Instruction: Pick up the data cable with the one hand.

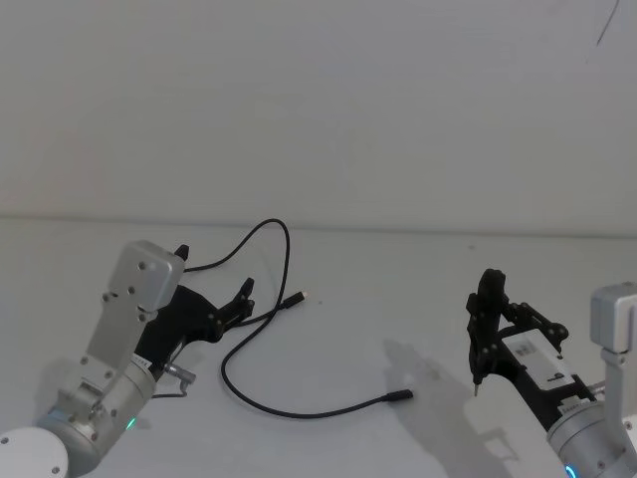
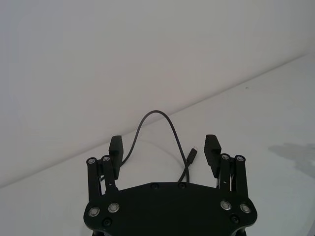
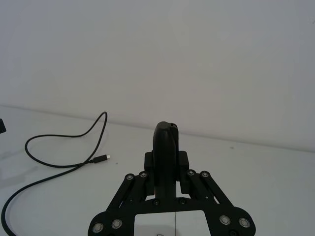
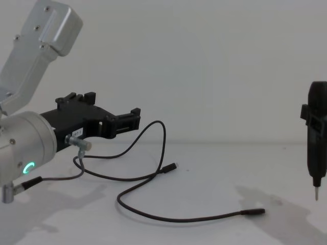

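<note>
Bright, even, diffuse light from above, white desk [image 1: 398, 299] and wall [image 1: 299, 100] nearly one tone, soft-edged pale grey shadows [image 4: 265, 196] on the desk at near left and right, small green ring light [image 4: 28, 167] glowing at near left, focus mildly soft throughout.

Both arms look like the same build; the left one has a fat brushed-silver cylinder wrist [image 4: 20, 148] with a glowing green ring light [image 4: 29, 167], and the right wrist has a bluish light [image 1: 569, 470]; above the left wrist is a boxy silver link [image 1: 139, 284] with small dark screws; the left black plastic two-finger end effector [image 2: 164, 150] has scissor linkages dotted with shiny silver rivets [image 2: 113, 207]; the right black end effector [image 3: 166, 135] carries a white label [image 1: 542, 363]; a short grey wire with silver plugs [image 4: 56, 178] loops off the left wrist.
</note>
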